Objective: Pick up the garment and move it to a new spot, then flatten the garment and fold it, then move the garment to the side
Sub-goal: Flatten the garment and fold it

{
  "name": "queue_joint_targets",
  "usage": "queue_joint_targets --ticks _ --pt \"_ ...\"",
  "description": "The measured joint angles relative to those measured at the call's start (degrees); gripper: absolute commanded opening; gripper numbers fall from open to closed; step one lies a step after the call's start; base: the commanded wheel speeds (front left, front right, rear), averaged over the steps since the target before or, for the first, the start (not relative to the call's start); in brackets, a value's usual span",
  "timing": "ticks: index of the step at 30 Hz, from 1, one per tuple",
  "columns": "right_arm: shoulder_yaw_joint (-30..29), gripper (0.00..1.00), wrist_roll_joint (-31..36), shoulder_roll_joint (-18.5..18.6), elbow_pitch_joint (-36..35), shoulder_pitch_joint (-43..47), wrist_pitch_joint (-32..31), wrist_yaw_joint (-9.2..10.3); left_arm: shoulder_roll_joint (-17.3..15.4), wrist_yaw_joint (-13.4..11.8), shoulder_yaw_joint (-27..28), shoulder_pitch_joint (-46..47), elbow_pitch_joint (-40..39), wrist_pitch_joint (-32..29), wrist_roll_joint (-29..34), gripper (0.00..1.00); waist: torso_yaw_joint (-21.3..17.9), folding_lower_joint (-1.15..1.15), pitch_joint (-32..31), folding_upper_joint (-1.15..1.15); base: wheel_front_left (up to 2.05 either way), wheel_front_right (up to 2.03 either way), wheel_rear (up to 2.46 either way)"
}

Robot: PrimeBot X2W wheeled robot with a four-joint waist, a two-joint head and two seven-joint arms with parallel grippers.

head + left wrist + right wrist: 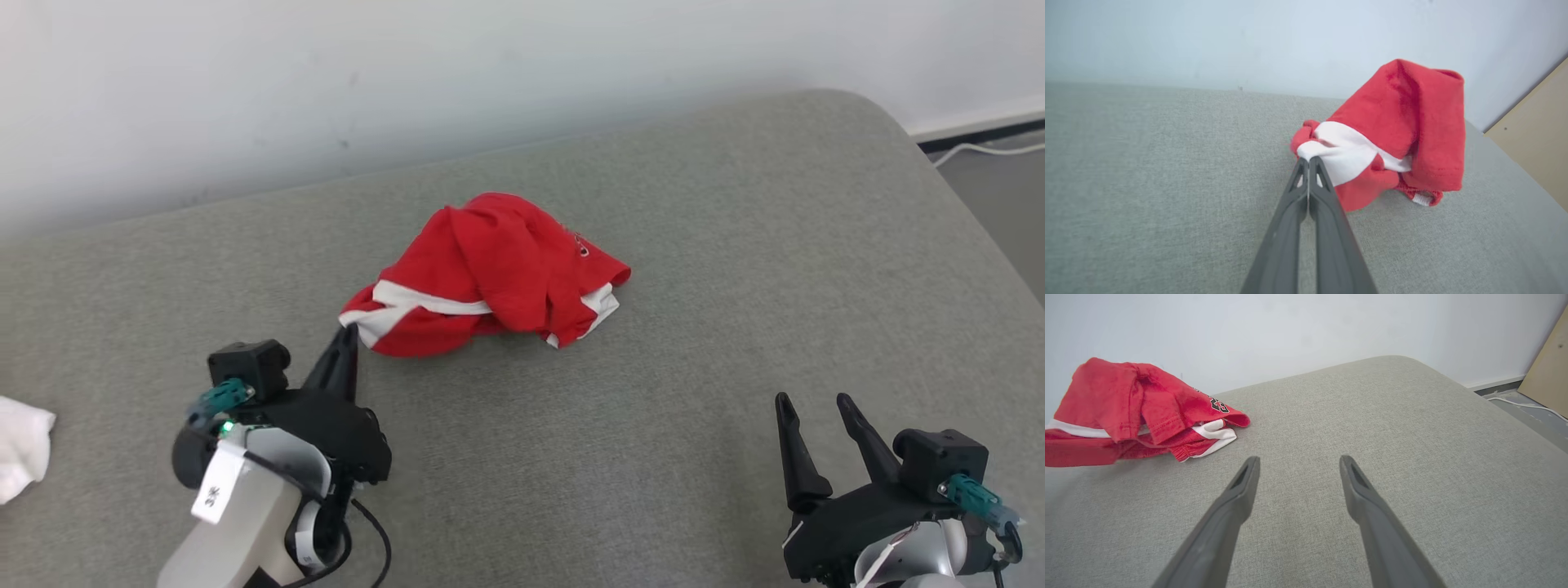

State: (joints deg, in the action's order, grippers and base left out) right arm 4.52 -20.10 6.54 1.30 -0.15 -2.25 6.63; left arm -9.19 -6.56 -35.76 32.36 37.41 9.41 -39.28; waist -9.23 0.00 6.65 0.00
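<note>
A crumpled red garment (490, 273) with white bands lies bunched in the middle of the grey cushioned surface (653, 457). My left gripper (349, 333) is at its near left corner, fingers pressed together on the white-banded edge. In the left wrist view the garment (1404, 122) rises in a heap just past the left gripper (1308, 160), whose tips pinch the white fabric. My right gripper (808, 400) stands open at the lower right, well clear of the cloth. In the right wrist view the right gripper (1298, 459) holds nothing and the garment (1126, 408) lies to its far left.
A white cloth (20, 445) lies at the left edge of the surface. A pale wall (408, 73) runs behind. Past the rounded right end of the cushion are floor and a white cable (988, 149). A tan board (1549, 363) leans at the right.
</note>
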Motion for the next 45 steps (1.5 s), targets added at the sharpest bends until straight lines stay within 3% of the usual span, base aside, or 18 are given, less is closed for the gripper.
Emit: queue_joint_targets --ticks 4,14,28,35,45 --pt "0.08 1.00 0.00 -0.01 0.01 0.87 0.00 0.00 -1.71 -0.31 1.13 -0.47 -3.24 3.21 2.32 0.00 1.68 0.00 -1.06 0.00 0.00 0.00 0.00" --pt "1.24 1.00 0.02 0.03 -0.04 2.05 -0.31 -0.03 -3.89 -0.51 1.35 -5.60 -14.39 4.33 6.15 0.00 4.65 -0.01 -3.47 0.00 0.00 0.00 0.00" --pt "1.82 1.00 0.02 -0.03 -0.04 2.04 -1.29 -0.07 -4.23 0.32 -1.42 -6.39 -32.83 4.93 10.28 0.00 4.22 -0.01 -3.77 0.00 0.00 0.00 0.00" --pt "2.83 1.00 0.02 -0.63 0.10 1.82 -1.35 -0.07 -6.32 0.73 -3.76 -4.98 -31.15 1.35 12.81 0.00 2.79 0.00 -3.62 0.00 0.00 0.00 0.00" --pt "1.51 1.00 0.00 -0.66 -0.54 1.90 -1.25 -0.07 -11.89 -0.48 1.63 -11.34 -23.07 -5.31 12.41 0.00 1.96 0.01 -1.58 0.00 0.00 0.00 0.00"
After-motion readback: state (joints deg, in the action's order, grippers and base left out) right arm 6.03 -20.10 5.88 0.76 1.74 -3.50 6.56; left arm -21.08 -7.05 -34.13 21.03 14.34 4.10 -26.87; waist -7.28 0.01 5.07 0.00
